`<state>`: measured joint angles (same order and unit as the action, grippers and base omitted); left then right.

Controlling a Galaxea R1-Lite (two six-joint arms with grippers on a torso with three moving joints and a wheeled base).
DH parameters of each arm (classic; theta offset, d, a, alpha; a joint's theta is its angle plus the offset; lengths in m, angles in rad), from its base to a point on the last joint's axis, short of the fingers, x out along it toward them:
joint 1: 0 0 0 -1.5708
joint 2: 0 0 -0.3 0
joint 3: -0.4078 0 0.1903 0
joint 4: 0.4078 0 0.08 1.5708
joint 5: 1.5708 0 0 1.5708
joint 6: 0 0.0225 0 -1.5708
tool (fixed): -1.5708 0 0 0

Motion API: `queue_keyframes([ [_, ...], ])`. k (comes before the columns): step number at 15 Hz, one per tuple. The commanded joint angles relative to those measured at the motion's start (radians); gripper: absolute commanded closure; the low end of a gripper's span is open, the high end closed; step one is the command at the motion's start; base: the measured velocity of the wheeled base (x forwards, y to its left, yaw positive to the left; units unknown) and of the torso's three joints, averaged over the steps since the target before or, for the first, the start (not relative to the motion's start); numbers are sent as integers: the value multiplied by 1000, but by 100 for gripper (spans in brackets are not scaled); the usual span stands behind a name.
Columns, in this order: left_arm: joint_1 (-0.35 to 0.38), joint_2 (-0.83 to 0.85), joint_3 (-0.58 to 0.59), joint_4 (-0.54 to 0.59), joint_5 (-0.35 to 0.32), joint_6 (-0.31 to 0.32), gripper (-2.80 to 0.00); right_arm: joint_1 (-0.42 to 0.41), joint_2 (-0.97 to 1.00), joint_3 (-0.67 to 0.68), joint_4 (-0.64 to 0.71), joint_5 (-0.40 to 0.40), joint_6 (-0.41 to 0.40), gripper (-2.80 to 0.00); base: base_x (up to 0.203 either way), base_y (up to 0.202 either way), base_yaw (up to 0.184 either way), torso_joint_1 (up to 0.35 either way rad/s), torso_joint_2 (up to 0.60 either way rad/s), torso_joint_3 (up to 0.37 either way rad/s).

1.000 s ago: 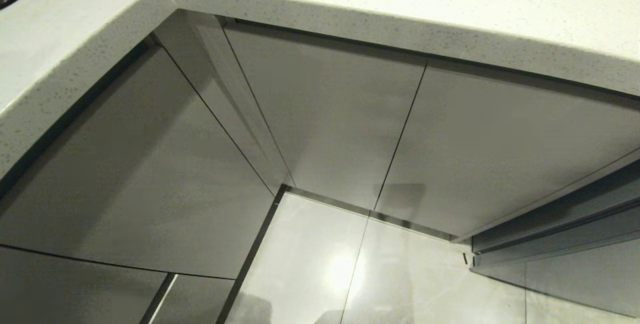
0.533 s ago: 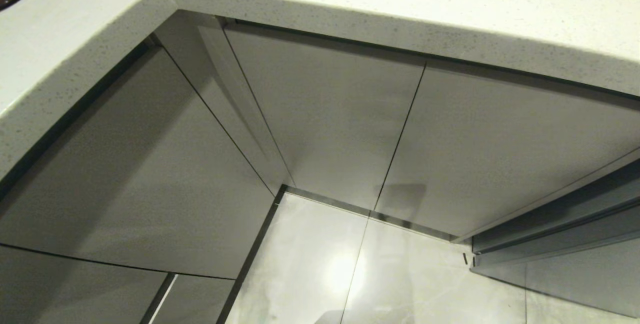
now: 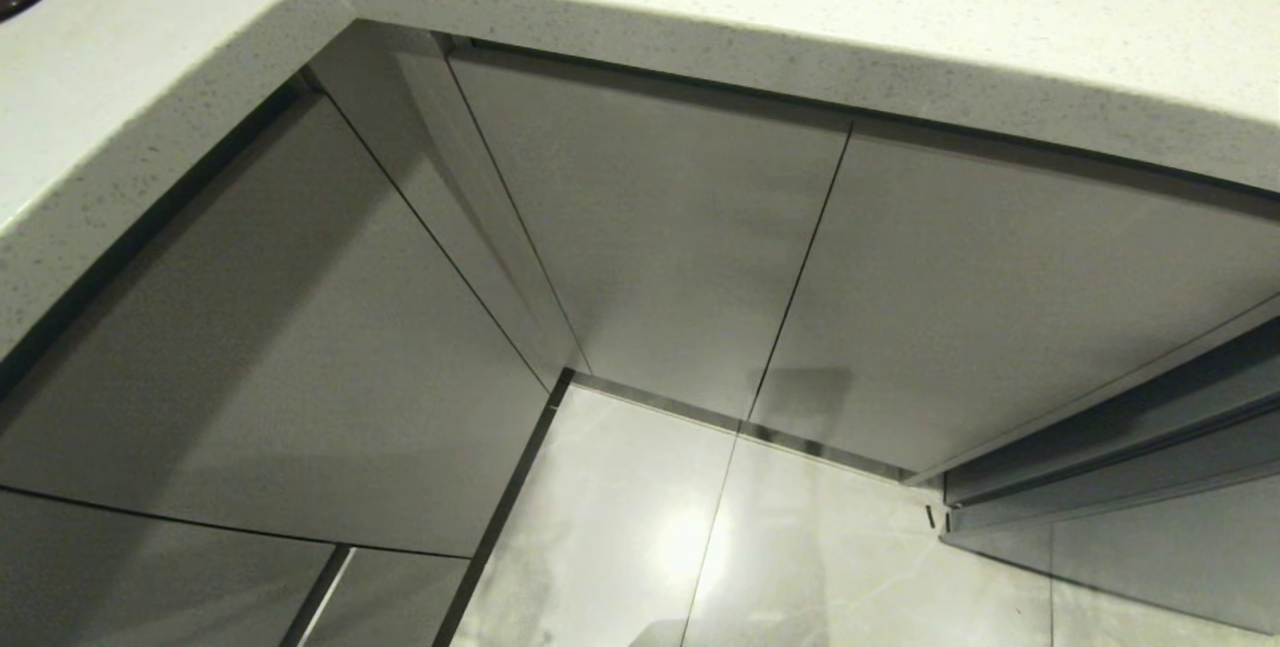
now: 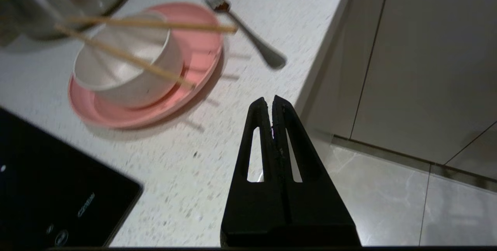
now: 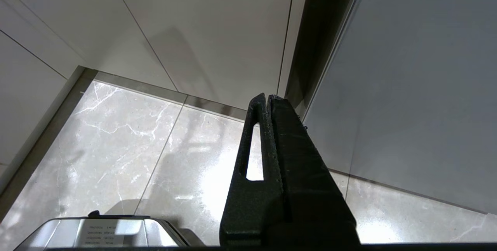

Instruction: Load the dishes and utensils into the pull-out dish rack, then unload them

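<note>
Plate (image 4: 194, 45) untouched; left claw (image 4: 269, 102) closed, empty, above countertop (image 4: 186, 165).

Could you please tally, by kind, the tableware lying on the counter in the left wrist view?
Plate: 1
Bowl: 1
Fork: 1
Chopsticks: 2
Total: 5
</note>
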<state>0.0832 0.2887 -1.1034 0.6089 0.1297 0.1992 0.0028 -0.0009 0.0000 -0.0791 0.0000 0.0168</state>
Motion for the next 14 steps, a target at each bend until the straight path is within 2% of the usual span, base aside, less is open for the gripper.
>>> queue_keyframes([
  [1, -47, -53, 95, 2, 21, 1, 0, 0, 1, 26, -1, 0, 0, 0, 0, 0, 0, 0, 0, 0],
  [3, -62, -168, 239, -1, -1, -2, 0, 0, 1, 27, -1, 0, 0, 0, 0, 0, 0, 0, 0, 0],
  [5, -75, -276, 390, -9, -55, -20, 0, 0, 1, 26, -1, 0, 0, 0, 0, 0, 0, 0, 0, 0],
  [7, -79, -285, 502, -73, -89, -129, 0, 0, 1, 26, -1, 0, 0, 0, 0, 0, 0, 0, 0, 0],
  [8, -80, -285, 584, -120, -103, -153, 0, 0, 1, 26, -1, 0, 0, 0, 0, 0, 0, 0, 0, 0],
  [10, -81, -285, 779, -283, -113, -166, 0, 0, 1, 26, -1, 0, 0, 0, 0, 0, 0, 0, 0, 0],
  [11, -81, -286, 890, -422, -115, -153, 0, 0, 1, 26, -1, 0, 0, 0, 0, 0, 0, 0, 0, 0],
  [13, -81, -285, 1073, -621, -119, -106, 0, 0, 1, 27, -1, 0, 0, 0, 0, 0, 0, 0, 0, 0],
  [14, -81, -285, 1119, -642, -125, -96, 0, 0, 1, 27, -1, 0, 0, 0, 0, 0, 0, 0, 0, 0],
])
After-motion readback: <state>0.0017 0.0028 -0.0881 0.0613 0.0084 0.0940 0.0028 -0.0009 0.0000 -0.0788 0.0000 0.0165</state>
